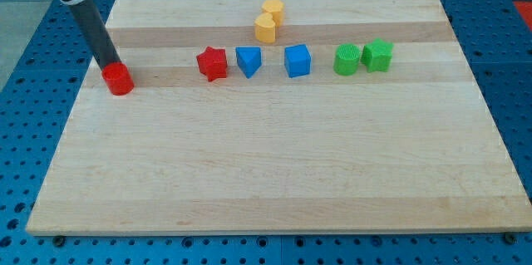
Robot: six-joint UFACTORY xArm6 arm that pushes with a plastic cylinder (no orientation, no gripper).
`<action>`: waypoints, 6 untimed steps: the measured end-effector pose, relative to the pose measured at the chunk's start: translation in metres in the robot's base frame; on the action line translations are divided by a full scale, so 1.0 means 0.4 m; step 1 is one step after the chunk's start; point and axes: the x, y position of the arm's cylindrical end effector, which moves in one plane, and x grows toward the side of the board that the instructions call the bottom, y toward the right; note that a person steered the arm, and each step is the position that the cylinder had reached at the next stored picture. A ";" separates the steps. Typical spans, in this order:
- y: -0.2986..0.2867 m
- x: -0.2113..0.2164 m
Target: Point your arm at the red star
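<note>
Camera view finding: my tip [114, 66], a bare rod with no jaws to part or clamp, touches the red cylinder [118, 79] at the board's left. Red star [213, 63] sits well right, beside the blue triangle [248, 61]. Recommended: sweep right, skirting the cylinder.

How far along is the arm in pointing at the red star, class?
Done: nothing yet. My tip sits against the red cylinder at the view's left, not at the red star. In hand: no approach is visible. Left: move the tip toward the view's right until it reaches the star, beside the blue block.
</note>
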 end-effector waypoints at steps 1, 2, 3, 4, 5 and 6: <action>0.000 0.000; 0.064 -0.011; 0.166 -0.094; 0.252 -0.138; 0.399 -0.138; 0.446 -0.140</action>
